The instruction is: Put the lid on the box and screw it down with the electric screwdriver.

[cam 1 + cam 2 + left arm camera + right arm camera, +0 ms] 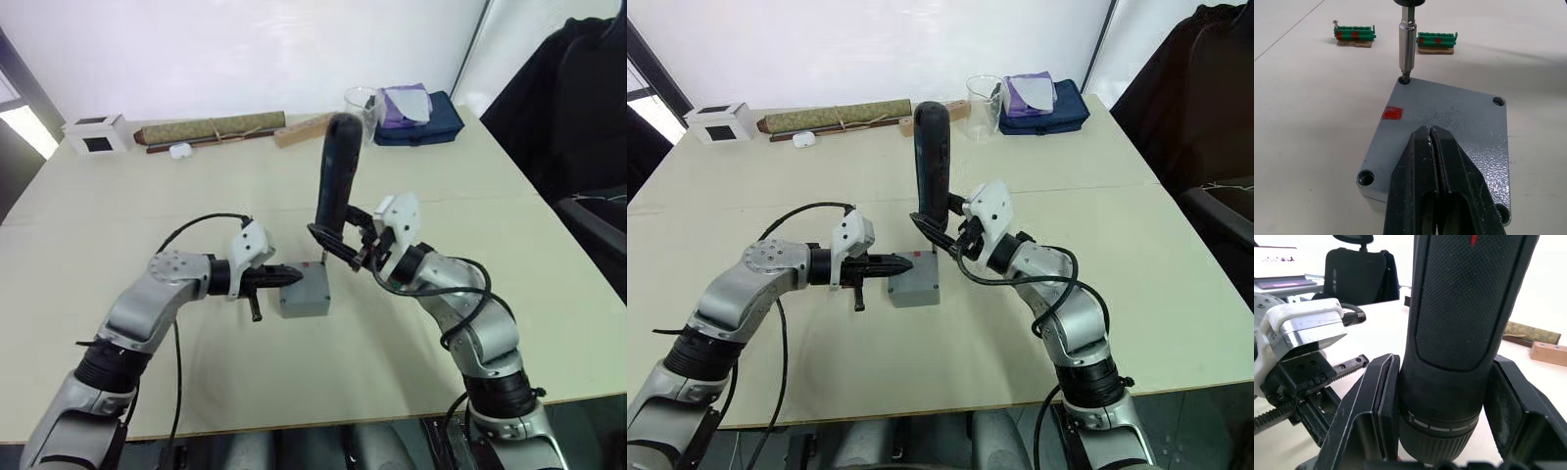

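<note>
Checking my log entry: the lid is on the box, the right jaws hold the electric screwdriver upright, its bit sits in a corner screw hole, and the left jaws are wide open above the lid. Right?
One thing is off: the left gripper is shut, pressing on the lid, as the left wrist view shows. The rest stands: the lid covers the box, and the right gripper holds the electric screwdriver upright with its bit in a corner hole.

My left gripper [1432, 147] lies pressed shut across the lid [1449, 122], so the lid's middle under my fingers is out of sight, but its near corner holes are within the frame. The box [304, 294] beneath stays covered; nothing inside it can be seen. Just beyond my fingertips, the electric screwdriver [336, 176] bit [1406, 46] drops into the far corner hole, its tip sunk out of sight, no screw head readable. In my right gripper [1440, 396] the screwdriver's top runs off the frame.
</note>
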You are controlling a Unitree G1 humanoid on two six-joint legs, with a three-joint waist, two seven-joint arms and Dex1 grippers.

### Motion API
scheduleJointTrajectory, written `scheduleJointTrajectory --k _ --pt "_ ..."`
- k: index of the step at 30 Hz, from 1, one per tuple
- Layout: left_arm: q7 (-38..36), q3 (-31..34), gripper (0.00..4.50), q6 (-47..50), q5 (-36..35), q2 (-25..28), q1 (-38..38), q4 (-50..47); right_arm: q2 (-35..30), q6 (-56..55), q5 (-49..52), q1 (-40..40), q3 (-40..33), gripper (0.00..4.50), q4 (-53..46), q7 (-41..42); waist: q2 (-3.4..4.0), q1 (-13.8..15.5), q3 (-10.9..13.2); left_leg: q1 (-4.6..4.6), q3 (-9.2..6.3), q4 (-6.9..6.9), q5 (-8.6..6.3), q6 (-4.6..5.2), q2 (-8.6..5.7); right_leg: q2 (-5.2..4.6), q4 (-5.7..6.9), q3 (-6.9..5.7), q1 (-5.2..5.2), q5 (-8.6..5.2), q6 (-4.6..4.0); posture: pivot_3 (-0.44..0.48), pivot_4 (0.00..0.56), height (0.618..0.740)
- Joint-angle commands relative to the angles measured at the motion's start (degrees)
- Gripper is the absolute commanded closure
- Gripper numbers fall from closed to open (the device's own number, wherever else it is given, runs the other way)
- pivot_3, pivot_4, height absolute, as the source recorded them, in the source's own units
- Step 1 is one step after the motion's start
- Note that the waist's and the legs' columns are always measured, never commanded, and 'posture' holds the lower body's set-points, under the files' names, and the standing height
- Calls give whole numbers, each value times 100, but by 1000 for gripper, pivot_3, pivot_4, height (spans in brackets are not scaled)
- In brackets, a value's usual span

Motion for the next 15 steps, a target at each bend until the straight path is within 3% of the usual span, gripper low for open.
scheduleJointTrajectory --k 1,9,15 --pt "1 -42 4500 58 81 46 123 -59 -61 497 -333 182 401 2477 426 -175 -3 -1 -18 10 0 -3 0 0 3 2 -8 0 12 -5 -7 0 150 740" --pt "-21 -45 4500 38 124 55 205 -36 -44 586 -464 226 571 2477 529 -290 -48 5 -81 81 1 -26 -2 1 5 -3 -48 0 89 -21 -14 0 150 740" --pt "-34 -59 4500 26 148 20 199 1 -56 596 -448 285 533 2477 499 -281 -52 6 -102 82 1 -36 -2 1 6 -5 -50 0 88 -31 -29 0 150 740"
